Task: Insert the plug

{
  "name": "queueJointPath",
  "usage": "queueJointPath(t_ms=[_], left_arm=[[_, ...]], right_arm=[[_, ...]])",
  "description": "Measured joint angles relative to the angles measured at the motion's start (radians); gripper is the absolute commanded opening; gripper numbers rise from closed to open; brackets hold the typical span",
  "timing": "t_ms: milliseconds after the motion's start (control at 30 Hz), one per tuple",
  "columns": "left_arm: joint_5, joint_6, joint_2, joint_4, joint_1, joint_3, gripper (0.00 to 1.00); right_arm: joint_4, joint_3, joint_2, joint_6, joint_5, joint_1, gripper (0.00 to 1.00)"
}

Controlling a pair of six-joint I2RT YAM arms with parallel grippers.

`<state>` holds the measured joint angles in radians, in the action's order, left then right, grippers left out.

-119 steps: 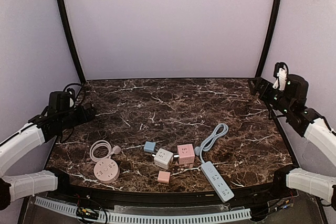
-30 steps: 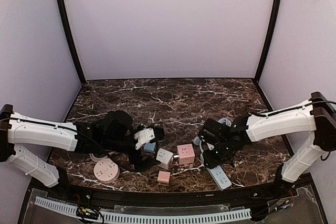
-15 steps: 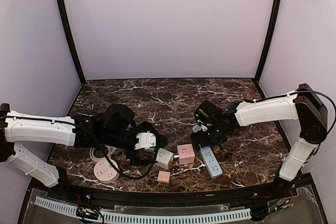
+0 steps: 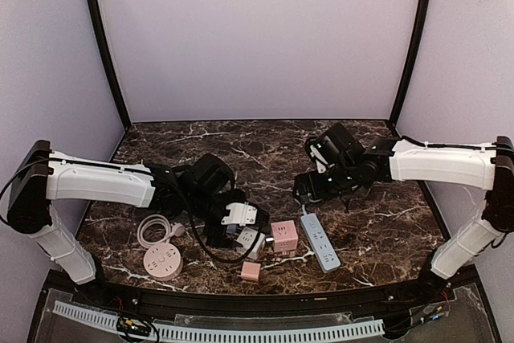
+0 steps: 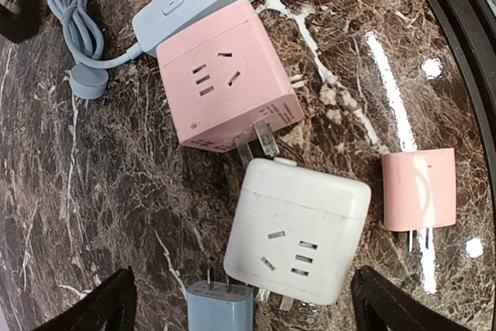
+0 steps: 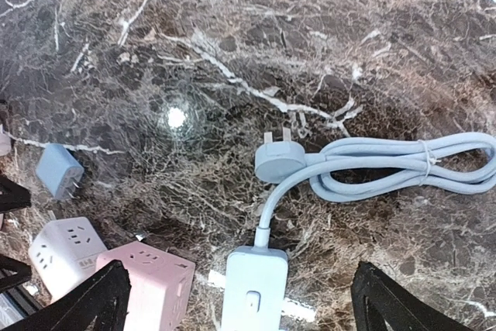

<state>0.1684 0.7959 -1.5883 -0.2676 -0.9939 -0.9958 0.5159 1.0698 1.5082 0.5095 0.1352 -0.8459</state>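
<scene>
A white cube socket [image 5: 298,238] lies on the marble with a pink cube socket [image 5: 225,83] touching its right side. A small blue plug [image 5: 219,308] and a small pink plug [image 5: 418,189] lie beside them. My left gripper [image 5: 240,309] hovers open over the white cube and blue plug, holding nothing; in the top view it [image 4: 238,218] covers them partly. My right gripper [image 6: 240,304] is open and empty above the light-blue power strip [image 6: 252,292], whose round plug [image 6: 280,162] and coiled cable [image 6: 403,164] lie on the table.
A round pink power strip [image 4: 163,263] with its coiled cord lies at the front left. The light-blue strip [image 4: 320,242] lies right of the pink cube [image 4: 283,236]. The table's front edge runs just below the small pink plug [image 4: 250,271].
My left gripper has moved right, over the white cube. My right gripper has drawn back and up from the power strip, which now lies shifted left from where it was.
</scene>
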Motion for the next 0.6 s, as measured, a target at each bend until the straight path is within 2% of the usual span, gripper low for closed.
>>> queueJointPath(t_ms=[267, 600], left_arm=[[0.015, 0.022, -0.061, -0.063, 0.014, -0.07, 0.94], [0.029, 0.022, -0.122, -0.144, 0.012, -0.118, 0.92]], right_arm=[[0.002, 0.004, -0.09, -0.036, 0.016, 0.016, 0.99], [-0.003, -0.002, -0.116, -0.075, 0.011, 0.028, 0.99]])
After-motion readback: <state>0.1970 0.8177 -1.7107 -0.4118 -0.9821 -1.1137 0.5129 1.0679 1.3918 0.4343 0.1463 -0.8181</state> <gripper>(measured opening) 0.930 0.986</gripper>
